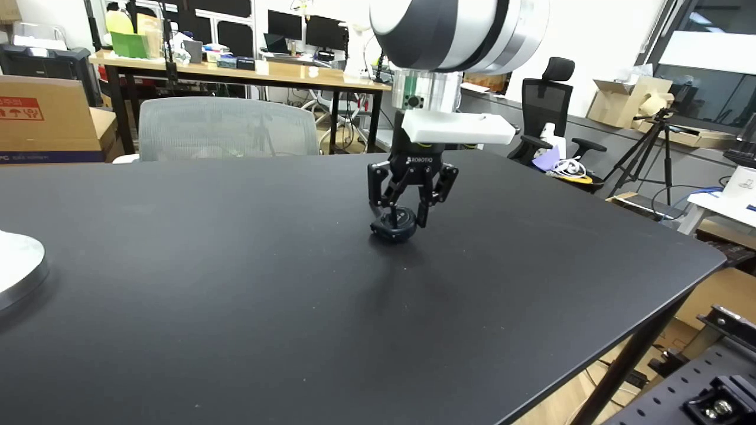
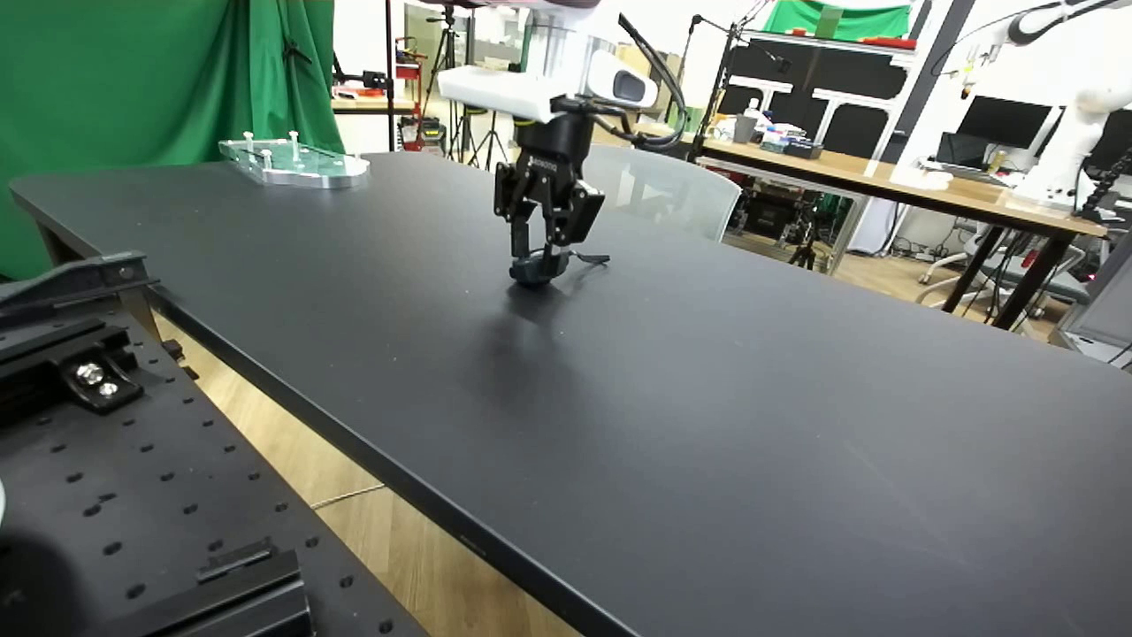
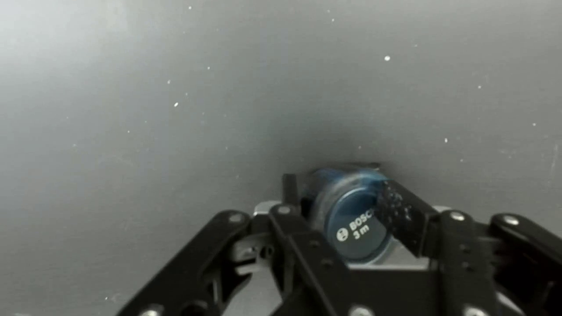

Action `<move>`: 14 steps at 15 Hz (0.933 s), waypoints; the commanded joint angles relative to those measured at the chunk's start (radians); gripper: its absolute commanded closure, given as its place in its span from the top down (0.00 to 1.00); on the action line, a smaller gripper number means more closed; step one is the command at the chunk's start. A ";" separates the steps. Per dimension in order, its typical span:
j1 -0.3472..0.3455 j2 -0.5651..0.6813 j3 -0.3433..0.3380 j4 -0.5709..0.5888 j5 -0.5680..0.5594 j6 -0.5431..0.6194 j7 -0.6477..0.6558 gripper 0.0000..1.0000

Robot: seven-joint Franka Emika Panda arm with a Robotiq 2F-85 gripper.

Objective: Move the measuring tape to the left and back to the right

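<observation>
The measuring tape is a small, rounded, dark blue-grey case with Bosch 3 m lettering (image 3: 355, 228) in the wrist view. It also shows in both exterior views (image 1: 384, 231) (image 2: 528, 272), at or barely above the dark table; I cannot tell which. A thin dark strap trails from it toward the chair. My gripper (image 1: 407, 221) points straight down with one finger on each side of the case, closed to about its width. In the wrist view my gripper (image 3: 336, 188) has the case between its fingers, and the right finger covers part of the lettering. Some blur hides the exact contact.
The dark table (image 1: 236, 307) surrounds the gripper. A white round plate (image 1: 20, 262) stands at the left edge of an exterior view. A clear plate with white posts (image 2: 296, 166) lies on a table corner. A grey mesh chair (image 1: 230, 127) stands behind the table's far edge.
</observation>
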 commanded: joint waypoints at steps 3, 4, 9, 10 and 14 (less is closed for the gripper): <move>-0.003 -0.036 -0.039 0.046 -0.044 -0.025 0.037 0.01; -0.007 -0.036 -0.045 0.060 -0.043 -0.027 0.039 0.00; -0.023 -0.013 -0.060 0.127 -0.036 -0.070 0.033 0.00; -0.020 -0.016 -0.065 0.130 -0.049 -0.089 0.034 0.26; 0.007 -0.040 -0.073 0.115 -0.165 -0.160 0.023 0.47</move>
